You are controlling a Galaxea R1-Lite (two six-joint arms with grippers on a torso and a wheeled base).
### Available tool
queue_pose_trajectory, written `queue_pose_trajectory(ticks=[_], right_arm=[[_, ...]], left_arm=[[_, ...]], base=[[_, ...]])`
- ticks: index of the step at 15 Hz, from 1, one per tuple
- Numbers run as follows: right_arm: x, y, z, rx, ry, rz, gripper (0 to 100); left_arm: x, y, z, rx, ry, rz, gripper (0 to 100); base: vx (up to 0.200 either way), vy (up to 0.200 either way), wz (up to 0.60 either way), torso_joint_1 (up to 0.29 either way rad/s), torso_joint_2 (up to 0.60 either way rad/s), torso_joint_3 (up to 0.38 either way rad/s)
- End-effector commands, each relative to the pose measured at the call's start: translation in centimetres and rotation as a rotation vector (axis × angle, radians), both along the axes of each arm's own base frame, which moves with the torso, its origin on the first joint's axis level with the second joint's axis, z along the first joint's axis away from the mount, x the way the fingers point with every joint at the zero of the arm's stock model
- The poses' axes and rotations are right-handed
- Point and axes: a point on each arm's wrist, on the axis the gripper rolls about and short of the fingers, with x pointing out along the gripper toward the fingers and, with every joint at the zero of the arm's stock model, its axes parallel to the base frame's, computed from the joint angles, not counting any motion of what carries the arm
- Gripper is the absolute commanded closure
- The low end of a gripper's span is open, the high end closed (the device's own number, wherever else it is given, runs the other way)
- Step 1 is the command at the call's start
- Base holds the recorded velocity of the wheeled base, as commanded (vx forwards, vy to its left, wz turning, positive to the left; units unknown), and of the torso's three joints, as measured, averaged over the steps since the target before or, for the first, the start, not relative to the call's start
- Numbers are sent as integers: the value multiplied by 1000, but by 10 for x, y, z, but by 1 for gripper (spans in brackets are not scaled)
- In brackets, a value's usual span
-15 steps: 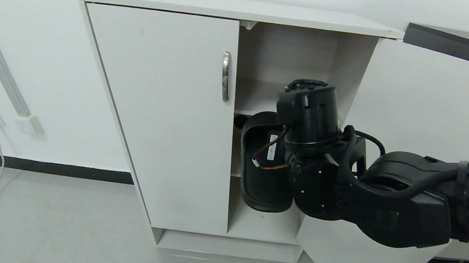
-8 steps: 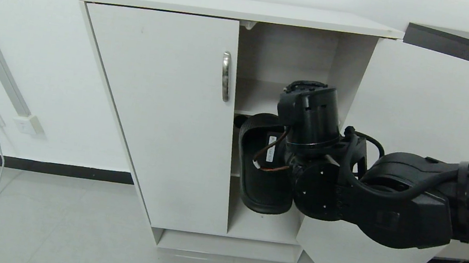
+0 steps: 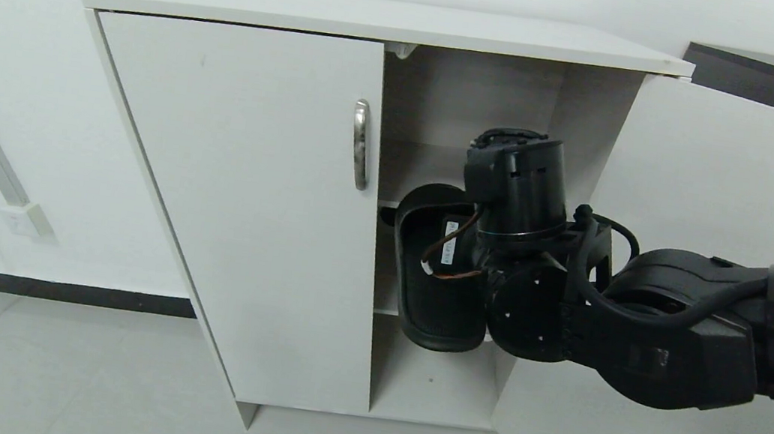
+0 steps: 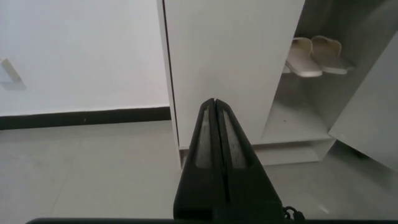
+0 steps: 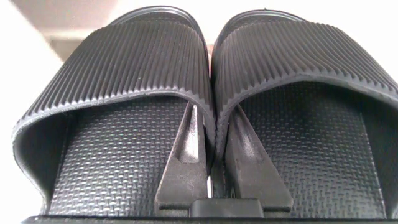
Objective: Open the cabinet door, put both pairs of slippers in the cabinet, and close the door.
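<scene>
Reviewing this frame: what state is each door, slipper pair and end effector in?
left door: closed.
right door: swung open.
black slippers: gripped, held at the cabinet opening.
beige slippers: lying inside the cabinet.
right end effector: shut on black slippers.
left end effector: shut, empty.

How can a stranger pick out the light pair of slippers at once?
Find the white cabinet, its right door open. On a shelf inside, above the bottom compartment, a pair of slippers lies side by side. It is pale beige, unlike the black pair held in the jaws.
</scene>
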Motion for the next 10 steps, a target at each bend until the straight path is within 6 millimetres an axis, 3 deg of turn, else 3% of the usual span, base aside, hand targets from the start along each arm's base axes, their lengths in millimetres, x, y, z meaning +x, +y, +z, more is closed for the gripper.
queue_pose_trajectory(ticks=[1,5,10], right_arm=[[-1,-1,2,4,-2,0,100],[0,-1,1,4,-1,-2,100],[1,0,-1,4,10,29,100]], left_arm=[[0,0,0,-1,2,0,100],[0,0,0,-1,2,0,100],[0,0,0,-2,2,1,100]], base=[[200,0,0,2,-2,7],[200,0,0,5,0,0],[0,0,0,0,0,0]])
